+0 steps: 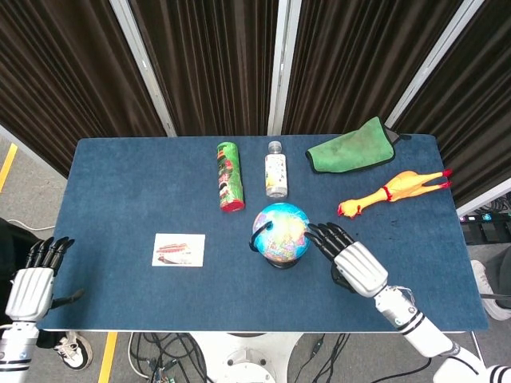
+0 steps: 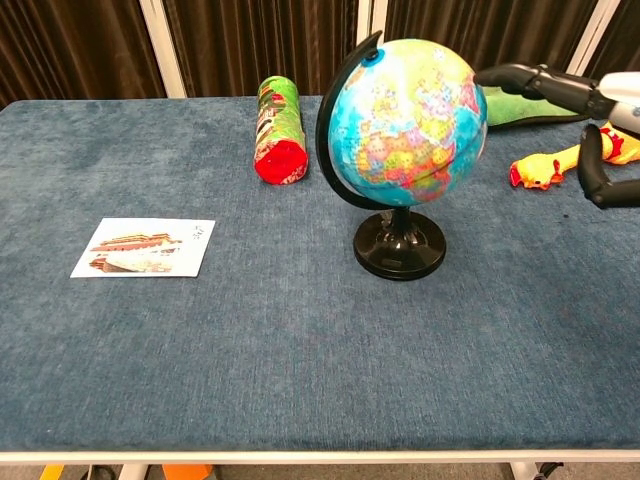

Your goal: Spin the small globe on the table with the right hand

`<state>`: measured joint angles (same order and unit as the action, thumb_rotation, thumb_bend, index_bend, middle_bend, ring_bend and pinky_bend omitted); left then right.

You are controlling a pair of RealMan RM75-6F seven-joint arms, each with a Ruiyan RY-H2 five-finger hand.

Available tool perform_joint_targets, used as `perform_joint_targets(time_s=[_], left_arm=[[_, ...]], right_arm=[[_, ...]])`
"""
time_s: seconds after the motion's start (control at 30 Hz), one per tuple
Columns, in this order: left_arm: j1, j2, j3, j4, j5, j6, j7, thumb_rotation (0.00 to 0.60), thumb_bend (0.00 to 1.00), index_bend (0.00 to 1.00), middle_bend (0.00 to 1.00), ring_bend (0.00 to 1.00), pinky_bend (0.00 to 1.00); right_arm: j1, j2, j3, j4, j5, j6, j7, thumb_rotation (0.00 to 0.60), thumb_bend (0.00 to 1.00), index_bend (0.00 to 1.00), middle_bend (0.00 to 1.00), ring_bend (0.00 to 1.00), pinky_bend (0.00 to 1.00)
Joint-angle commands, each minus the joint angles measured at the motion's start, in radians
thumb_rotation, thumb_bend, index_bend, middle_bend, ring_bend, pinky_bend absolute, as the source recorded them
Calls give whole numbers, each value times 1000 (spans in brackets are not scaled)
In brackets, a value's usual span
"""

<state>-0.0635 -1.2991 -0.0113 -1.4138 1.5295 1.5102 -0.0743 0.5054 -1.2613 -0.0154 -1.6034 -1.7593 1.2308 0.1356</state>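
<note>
Right robot hand (image 1: 354, 259) fingertips at globe (image 1: 281, 232), axis tilted left

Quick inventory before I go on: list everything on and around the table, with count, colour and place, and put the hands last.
globe: one, blue with multicoloured land, on a black stand, centre of the table.
tube can: one, green with a red end, lying behind-left of the globe.
bottle: one, clear with a pale label, lying behind the globe.
cloth: one, green, far right corner.
rubber chicken: one, yellow-orange, right side, in front of the cloth.
picture card: one, white with a red print, front left.
table: one, blue covering.
curtains: dark brown, behind the table.
left hand: one, silver with black fingers, off the table's front left corner, holding nothing.
right hand: one, fingers spread, fingertips at the globe's right side.
</note>
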Motion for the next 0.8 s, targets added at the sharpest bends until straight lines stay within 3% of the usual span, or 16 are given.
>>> perform_joint_targets(time_s=[0.03, 0.57, 0.8], left_arm=[[0, 0, 0, 2, 0, 0, -2, 600, 0, 103, 90, 0, 67], [1, 0, -1, 9, -3, -3, -9, 600, 0, 103, 90, 0, 67], [0, -1, -1, 6, -4, -6, -3, 600, 0, 103, 90, 0, 67]], right_arm=[[33, -7, 30, 13, 39, -46, 8, 588, 1000, 0, 0, 0, 0], [80, 4, 95, 82, 190, -144, 60, 575, 1000, 0, 0, 0, 0], [19, 58, 96, 78, 183, -31, 76, 566, 1000, 0, 0, 0, 0]])
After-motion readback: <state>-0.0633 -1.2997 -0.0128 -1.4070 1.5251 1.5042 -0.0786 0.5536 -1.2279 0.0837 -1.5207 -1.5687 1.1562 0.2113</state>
